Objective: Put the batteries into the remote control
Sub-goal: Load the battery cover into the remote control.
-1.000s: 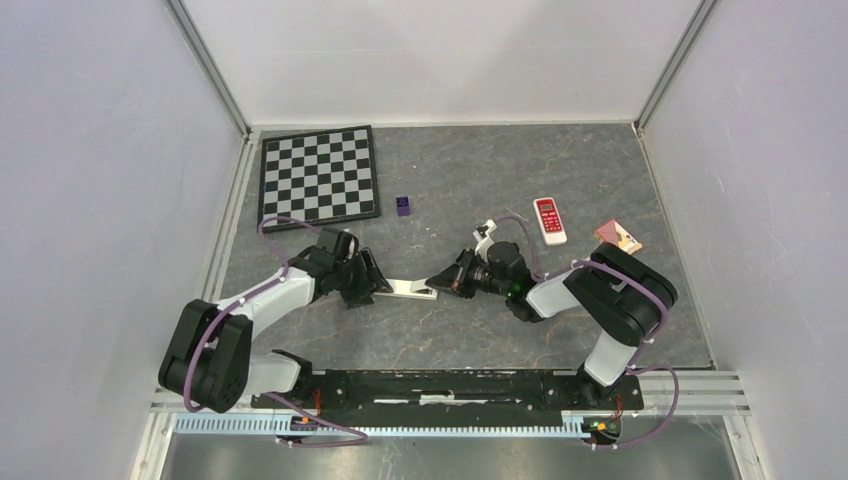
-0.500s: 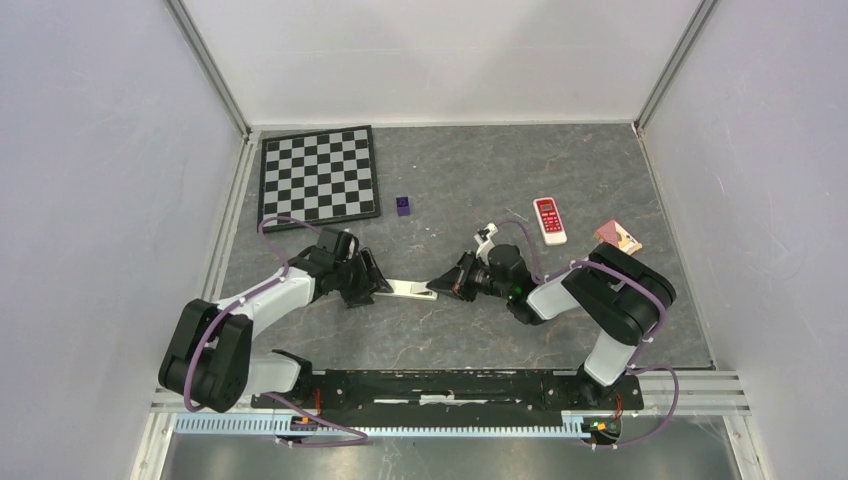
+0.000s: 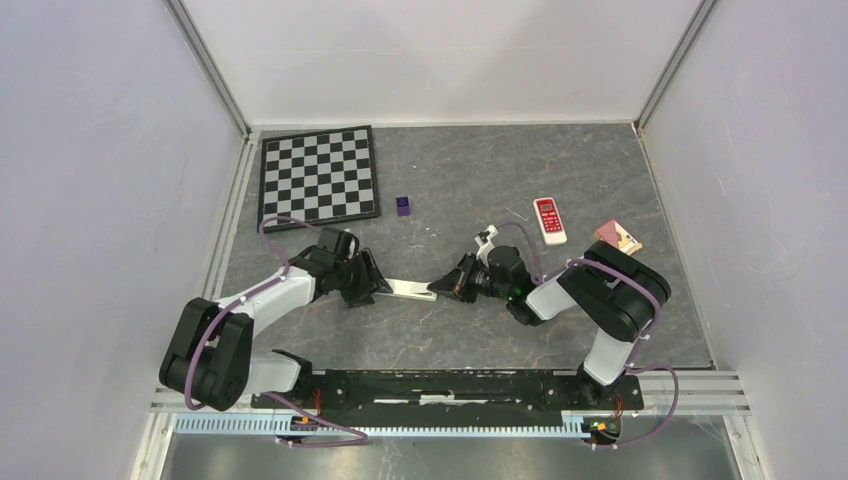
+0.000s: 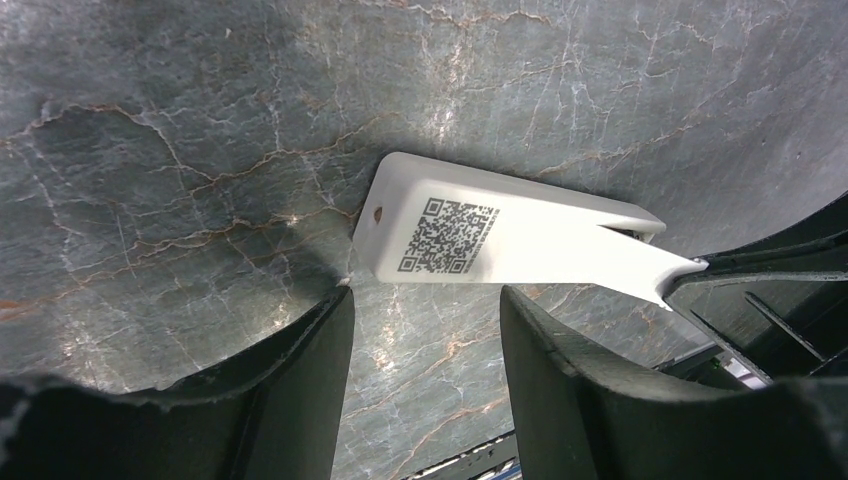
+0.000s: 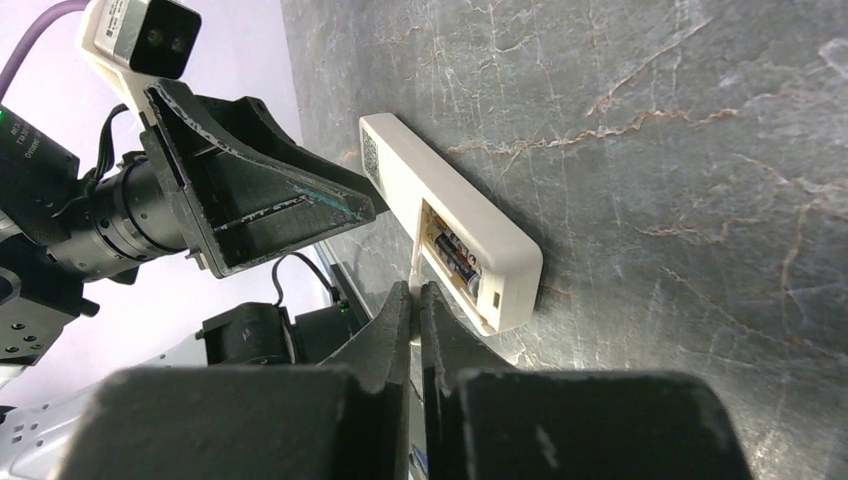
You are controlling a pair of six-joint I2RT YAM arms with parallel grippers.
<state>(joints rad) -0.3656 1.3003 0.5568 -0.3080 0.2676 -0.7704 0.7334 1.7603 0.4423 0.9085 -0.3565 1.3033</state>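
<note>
The white remote control (image 3: 405, 289) lies back-up on the table between my two grippers, with a QR label (image 4: 447, 236) near one end. Its battery bay is open, and two dark batteries (image 5: 456, 262) sit side by side inside. My right gripper (image 5: 415, 290) is shut on a thin white battery cover (image 4: 640, 266) that slants up from the remote's open end. My left gripper (image 4: 425, 300) is open at the other end. That end lies just beyond its fingertips (image 4: 330, 340), with nothing between them. From the top view the left gripper (image 3: 375, 285) and right gripper (image 3: 438, 288) face each other.
A chessboard (image 3: 318, 175) lies at the back left, with a small purple cube (image 3: 403, 206) beside it. A red-faced remote (image 3: 549, 220) and a small orange box (image 3: 618, 237) sit at the right, behind the right arm.
The right wrist has shifted very slightly. The left jaws have narrowed a little. The remote has stayed where it was.
</note>
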